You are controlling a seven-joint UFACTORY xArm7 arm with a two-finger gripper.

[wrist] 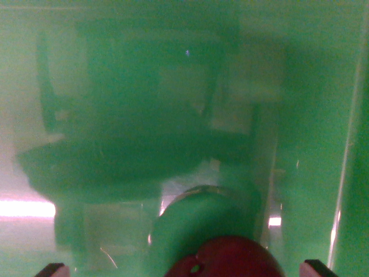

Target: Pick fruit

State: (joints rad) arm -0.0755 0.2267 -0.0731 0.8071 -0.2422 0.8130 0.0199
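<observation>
— Fruit (225, 258): dark red, round, bottom centre of the wrist view, between both fingertips (53, 269).
— Claw (187, 270)?
— Tips spread wide at either corner; whether they touch the fruit, cannot tell.
— Ground?
— Glossy green surface (311, 115), blurred dark reflection across it.

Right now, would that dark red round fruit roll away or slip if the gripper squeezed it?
The dark red fruit looks rounded, so it could probably roll if nudged. Its skin seems smooth, so it may be a bit slippery. It sits between the gripper tips on a glossy green surface, which likely offers little grip.
</observation>
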